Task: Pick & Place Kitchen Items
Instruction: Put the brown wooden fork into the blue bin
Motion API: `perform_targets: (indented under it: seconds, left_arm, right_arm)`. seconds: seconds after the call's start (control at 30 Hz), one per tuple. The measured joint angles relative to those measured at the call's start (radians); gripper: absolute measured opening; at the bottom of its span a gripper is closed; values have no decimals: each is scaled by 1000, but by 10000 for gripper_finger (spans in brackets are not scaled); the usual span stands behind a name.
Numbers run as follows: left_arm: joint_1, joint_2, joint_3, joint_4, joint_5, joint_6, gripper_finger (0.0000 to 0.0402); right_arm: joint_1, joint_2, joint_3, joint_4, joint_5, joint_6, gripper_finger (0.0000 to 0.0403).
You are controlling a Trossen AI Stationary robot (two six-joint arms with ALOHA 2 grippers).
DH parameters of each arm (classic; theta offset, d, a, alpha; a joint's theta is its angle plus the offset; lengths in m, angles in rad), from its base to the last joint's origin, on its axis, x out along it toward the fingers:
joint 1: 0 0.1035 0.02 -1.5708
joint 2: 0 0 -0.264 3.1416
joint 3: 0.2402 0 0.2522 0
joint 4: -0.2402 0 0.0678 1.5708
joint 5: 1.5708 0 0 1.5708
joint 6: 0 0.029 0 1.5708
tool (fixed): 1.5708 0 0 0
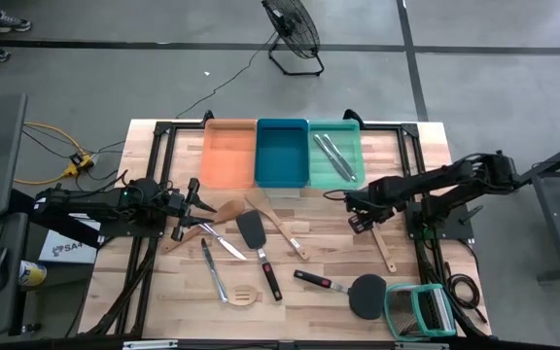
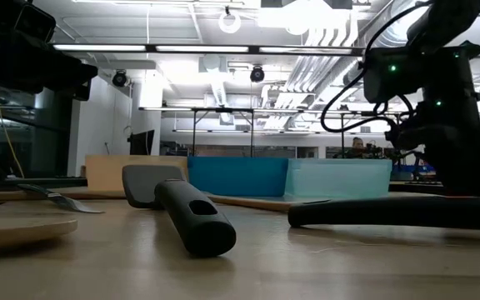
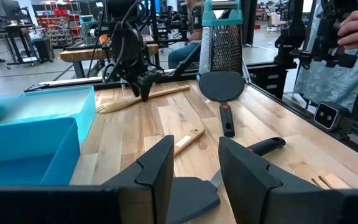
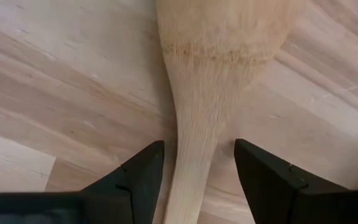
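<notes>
High view, left to right. Left gripper (image 1: 194, 194) waits part open over the scattered utensils, holding nothing. Right gripper (image 4: 194, 177) hovers low with fingers spread astride the neck of a wooden spoon (image 4: 219, 74), not closed on it. Risk: closing on the tapered neck, the fingers may pinch off-centre, so the spoon could pivot or slide out when lifted. Containers: orange tray (image 1: 228, 153) and blue tray (image 1: 282, 153) appear empty; teal tray (image 1: 336, 156) holds two silver cutlery pieces (image 1: 332, 154).
</notes>
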Motion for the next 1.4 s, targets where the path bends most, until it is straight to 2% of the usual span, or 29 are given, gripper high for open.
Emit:
perform_targets:
  seconds: [0.27, 0.53, 1.1, 1.4]
  left_arm:
    - [0, 0, 0, 0, 0, 0, 125]
    - [0, 0, 0, 0, 0, 0, 125]
    - [0, 0, 0, 0, 0, 0, 125]
    - [0, 0, 0, 0, 0, 0, 125]
  right_arm:
    - [-42, -4, -34, 56, -23, -42, 191]
    - [-27, -7, -61, 74, -5, -37, 188]
    - [-28, -6, -62, 52, 17, -33, 76]
    - [-19, -13, -56, 46, 5, -35, 73]
